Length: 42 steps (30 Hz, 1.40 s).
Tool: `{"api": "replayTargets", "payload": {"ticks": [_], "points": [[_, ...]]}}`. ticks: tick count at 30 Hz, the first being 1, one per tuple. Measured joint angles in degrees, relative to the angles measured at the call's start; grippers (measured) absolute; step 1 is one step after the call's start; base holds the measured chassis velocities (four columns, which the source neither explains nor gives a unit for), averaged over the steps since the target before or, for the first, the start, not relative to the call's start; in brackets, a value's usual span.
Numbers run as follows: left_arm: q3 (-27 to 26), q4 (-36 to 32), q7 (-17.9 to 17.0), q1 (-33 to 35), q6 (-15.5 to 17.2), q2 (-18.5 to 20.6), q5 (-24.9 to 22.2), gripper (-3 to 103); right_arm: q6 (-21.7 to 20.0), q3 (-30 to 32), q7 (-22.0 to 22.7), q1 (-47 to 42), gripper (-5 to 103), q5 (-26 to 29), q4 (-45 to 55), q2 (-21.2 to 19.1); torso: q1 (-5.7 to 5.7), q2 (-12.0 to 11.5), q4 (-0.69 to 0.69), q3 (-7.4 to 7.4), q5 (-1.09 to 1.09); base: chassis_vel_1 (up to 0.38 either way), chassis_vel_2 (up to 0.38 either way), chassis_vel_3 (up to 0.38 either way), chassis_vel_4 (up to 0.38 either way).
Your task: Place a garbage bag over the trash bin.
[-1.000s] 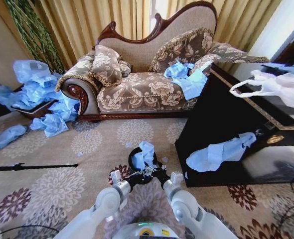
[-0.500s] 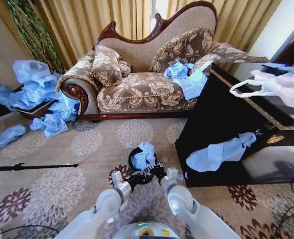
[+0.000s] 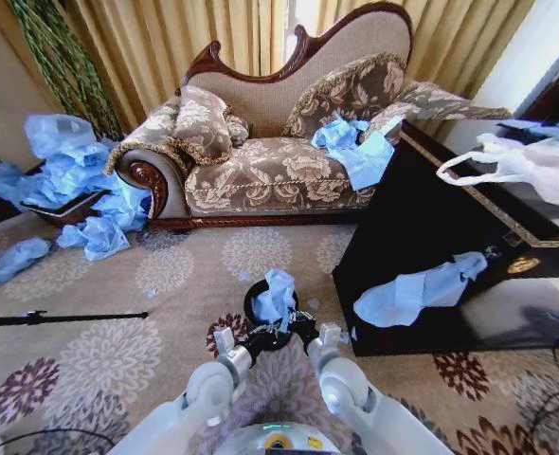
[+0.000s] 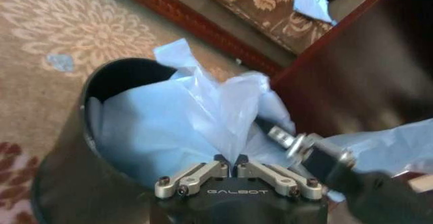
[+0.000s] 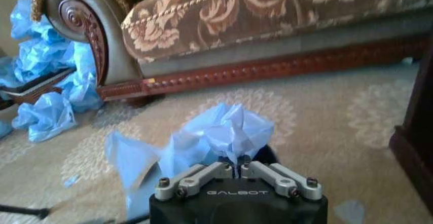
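On the carpet just in front of your robot's base, the head view shows the trash bin (image 3: 261,318) with the garbage bag (image 3: 277,296) bunched up out of its mouth, both grippers meeting at its near rim. From the left wrist, your left gripper (image 4: 232,167) has its fingers pinched together on a fold of bag film; the bag sits partly inside the bin, rim still bare black. From the right wrist, your right gripper (image 5: 233,168) is likewise clamped on the crumpled top. You still have spreading and cuffing over the rim to do.
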Motion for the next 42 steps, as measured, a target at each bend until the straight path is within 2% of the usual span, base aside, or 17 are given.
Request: {"api": "replayTargets", "payload": {"ticks": [1, 3, 6, 8, 10, 12, 14, 15, 17, 19, 20, 24, 26, 30, 33, 36, 42], "points": [[0.0, 0.0, 0.0, 0.0, 0.0, 0.0, 0.0, 2, 0.0, 0.0, 0.0, 0.0, 0, 0.0, 0.0, 0.0, 0.0, 0.0, 0.0, 0.0, 0.0, 0.0, 0.0, 0.0, 0.0], [-0.9, -0.7, -1.1, 1.5, -0.7, 1.0, 2.1, 18, 1.4, 0.4, -0.5, -0.6, 0, -2.7, -0.3, 0.3, 0.0, 0.0, -0.01, 0.0, 0.0, 0.0, 0.0, 0.0, 0.0], [-2.3, -2.0, -1.4, 3.4, -1.4, 2.6, 3.3, 24, 2.3, 0.4, -1.1, -1.0, 0, -4.0, -0.3, 0.9, 0.0, 0.0, 0.01, 0.0, 0.0, 0.0, 0.0, 0.0, 0.0], [-4.7, -3.5, -1.4, 5.7, -1.9, 4.7, 4.0, 35, 3.0, 0.1, -1.5, -1.6, 0, -4.9, -0.3, 1.6, 0.0, 0.0, 0.0, 0.0, 0.0, 0.0, 0.0, 0.0, 0.0], [-5.9, -4.2, -1.3, 6.6, -2.3, 5.5, 4.5, 35, 3.4, 0.1, -1.7, -2.0, 0, -5.5, -0.3, 1.9, 0.0, 0.0, 0.02, 0.0, 0.0, 0.0, 0.0, 0.0, 0.0], [-8.0, -5.2, -0.9, 6.9, -3.7, 8.2, 4.5, 51, 4.1, 0.1, -2.4, -3.7, 0, -7.0, 0.5, 2.5, 0.0, 0.0, 0.03, 0.0, 0.0, 0.0, 0.0, 0.0, 0.0], [-8.1, -5.2, -0.9, 6.3, -3.8, 8.9, 3.9, 51, 4.3, 0.2, -2.6, -4.4, 0, -7.3, 0.8, 2.7, 0.0, 0.0, 0.03, 0.0, 0.0, 0.0, 0.0, 0.0, 0.0], [-8.2, -5.0, -1.0, 3.8, -3.8, 10.7, 1.3, 57, 4.6, 0.4, -3.0, -5.8, 0, -8.3, 1.4, 3.1, -0.01, 0.0, -0.05, 0.0, -0.01, 0.0, 0.0, 0.0, 0.0], [-8.2, -4.5, -1.8, 0.1, -3.5, 12.2, -4.0, 68, 5.1, 0.2, -3.4, -6.5, 0, -9.4, 1.4, 3.7, 0.0, 0.0, -0.02, 0.0, 0.0, 0.0, 0.0, 0.0, 0.0], [-8.2, -4.3, -2.1, -1.1, -3.3, 12.5, -5.4, 68, 5.2, -0.1, -3.5, -6.6, 0, -9.7, 1.4, 3.8, 0.0, 0.0, -0.02, 0.0, 0.01, 0.0, 0.0, 0.0, 0.0], [-8.0, -3.7, -3.0, -3.4, -2.8, 12.9, -8.0, 78, 5.4, -0.7, -3.7, -6.2, 0, -10.0, 1.1, 4.0, 0.0, 0.0, -0.03, 0.0, 0.0, 0.0, 0.0, 0.0, 0.0], [-6.3, -1.1, -5.7, -8.2, -0.5, 12.5, -9.2, 89, 5.6, -2.7, -4.1, -4.3, 0, -10.0, 0.3, 3.8, 0.0, 0.0, 0.04, 0.0, 0.01, 0.0, 0.0, 0.0, 0.0], [-4.7, 0.6, -6.8, -11.0, 1.2, 12.0, -8.9, 96, 5.7, -3.3, -4.3, -4.0, 0, -10.0, 0.1, 3.6, 0.0, 0.0, 0.01, 0.0, -0.03, 0.0, 0.0, 0.0, 0.0], [-0.4, 4.4, -9.0, -17.3, 3.7, 10.4, -9.3, 98, 5.8, -3.9, -4.4, -4.1, 0, -10.0, 0.1, 3.2, 0.0, 0.0, 0.0, 0.0, 0.01, 0.0, 0.0, 0.0, 0.0], [1.9, 6.6, -9.8, -20.3, 4.5, 9.4, -9.5, 92, 5.9, -3.9, -4.4, -4.6, 0, -10.1, 0.4, 3.0, 0.0, 0.0, -0.01, 0.0, 0.0, 0.0, 0.0, 0.0, 0.0], [4.6, 9.9, -10.8, -23.7, 5.7, 8.1, -9.2, 78, 5.9, -3.8, -4.4, -5.3, 0, -10.1, 0.9, 2.8, 0.0, 0.0, -0.02, 0.0, 0.01, 0.0, 0.0, 0.0, 0.0], [5.2, 12.0, -12.6, -24.3, 7.6, 7.4, -7.3, 61, 5.9, -4.3, -4.4, -5.4, 0, -10.1, 1.5, 2.6, 0.0, 0.0, 0.01, 0.0, 0.01, 0.0, 0.0, 0.0, 0.0]]}}
